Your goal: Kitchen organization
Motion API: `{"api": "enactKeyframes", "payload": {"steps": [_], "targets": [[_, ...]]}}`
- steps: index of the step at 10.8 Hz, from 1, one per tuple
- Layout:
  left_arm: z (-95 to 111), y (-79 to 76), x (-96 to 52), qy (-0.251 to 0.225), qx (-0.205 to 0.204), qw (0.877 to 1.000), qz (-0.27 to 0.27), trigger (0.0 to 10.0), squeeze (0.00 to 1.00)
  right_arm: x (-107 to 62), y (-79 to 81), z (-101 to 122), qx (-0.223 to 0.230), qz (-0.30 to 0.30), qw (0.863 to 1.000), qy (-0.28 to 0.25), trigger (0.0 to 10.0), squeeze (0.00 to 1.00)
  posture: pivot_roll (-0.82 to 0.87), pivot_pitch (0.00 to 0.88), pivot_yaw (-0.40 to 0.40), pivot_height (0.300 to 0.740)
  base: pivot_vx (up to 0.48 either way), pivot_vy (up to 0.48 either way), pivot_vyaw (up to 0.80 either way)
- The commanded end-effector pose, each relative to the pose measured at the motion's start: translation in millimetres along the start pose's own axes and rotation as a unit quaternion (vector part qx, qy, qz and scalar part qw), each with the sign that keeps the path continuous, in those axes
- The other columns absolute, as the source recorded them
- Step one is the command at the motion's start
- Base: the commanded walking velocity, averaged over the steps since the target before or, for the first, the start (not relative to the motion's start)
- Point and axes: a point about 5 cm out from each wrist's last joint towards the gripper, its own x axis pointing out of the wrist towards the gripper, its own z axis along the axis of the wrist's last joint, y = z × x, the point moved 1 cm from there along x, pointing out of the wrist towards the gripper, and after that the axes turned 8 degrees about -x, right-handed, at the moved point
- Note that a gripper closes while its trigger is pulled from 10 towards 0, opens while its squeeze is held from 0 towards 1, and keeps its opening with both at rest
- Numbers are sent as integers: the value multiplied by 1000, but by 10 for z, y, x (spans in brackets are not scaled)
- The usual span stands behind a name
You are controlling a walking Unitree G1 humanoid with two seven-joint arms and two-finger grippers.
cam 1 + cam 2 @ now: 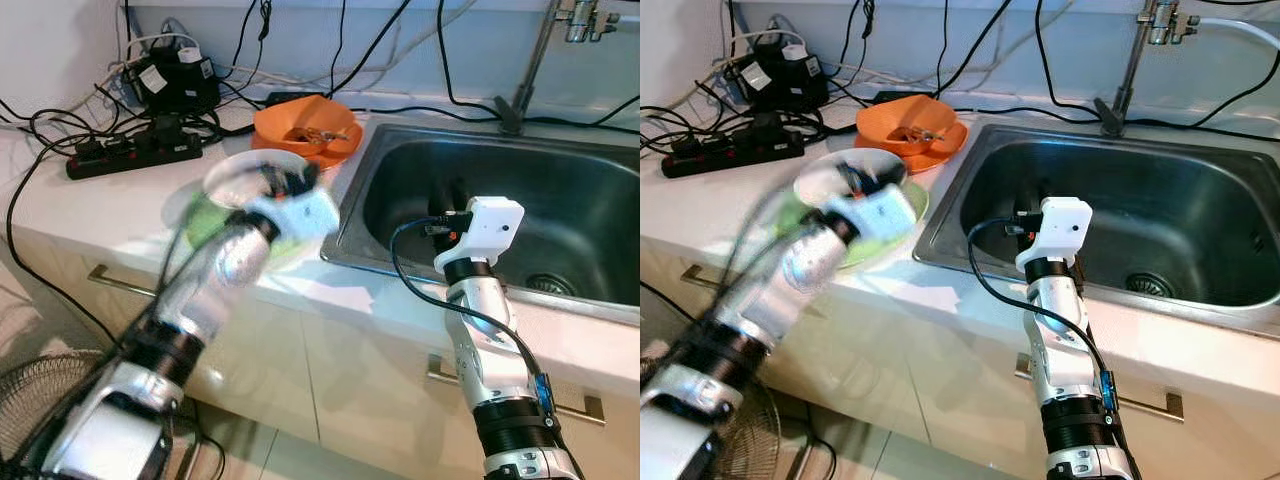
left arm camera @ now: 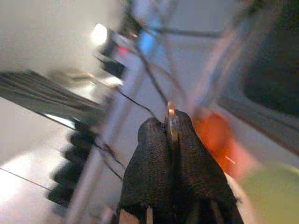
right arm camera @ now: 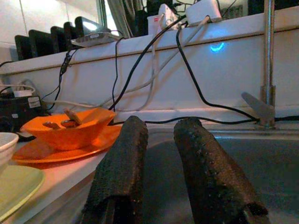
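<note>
**Dishes on counter beside sink; left arm blurred over them**

White bowl [image 1: 845,175] sits on a green plate [image 1: 902,212] on the white counter [image 1: 110,200], at 9 o'clock from the steel sink [image 1: 580,210]. An orange bowl [image 1: 305,125] on an orange plate [image 3: 56,148] stands at 1 o'clock from the white bowl, beside the sink's rim. The left gripper [image 2: 172,135] is over the white bowl, motion-blurred; its fingers are pressed together on a thin metallic sliver, identity unclear. The right gripper [image 3: 161,154] is above the sink's near-left edge, fingers slightly spread, holding nothing. A black power strip [image 1: 130,152] lies at 10 o'clock. The faucet [image 1: 530,60] stands behind the sink.
</note>
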Motion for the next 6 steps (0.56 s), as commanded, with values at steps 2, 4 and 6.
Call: {"api": "enactKeyframes", "payload": {"steps": [2, 4, 6], "targets": [[248, 243, 57, -64, 4, 996, 58, 3725, 0, 31, 4, 34, 7, -4, 1000, -8, 10000, 0, 53, 6, 98, 740, 0, 0, 0], [487, 258, 85, -126, -80, 987, 56, 10000, 0, 34, 10, 37, 7, -2, 1000, -9, 10000, 0, 54, 5, 97, 740, 0, 0, 0], [835, 93, 118, -191, -191, 963, 18, 10000, 0, 66, 13, 92, 0, 17, 1000, -24, 10000, 1000, 54, 6, 98, 740, 0, 0, 0]]}}
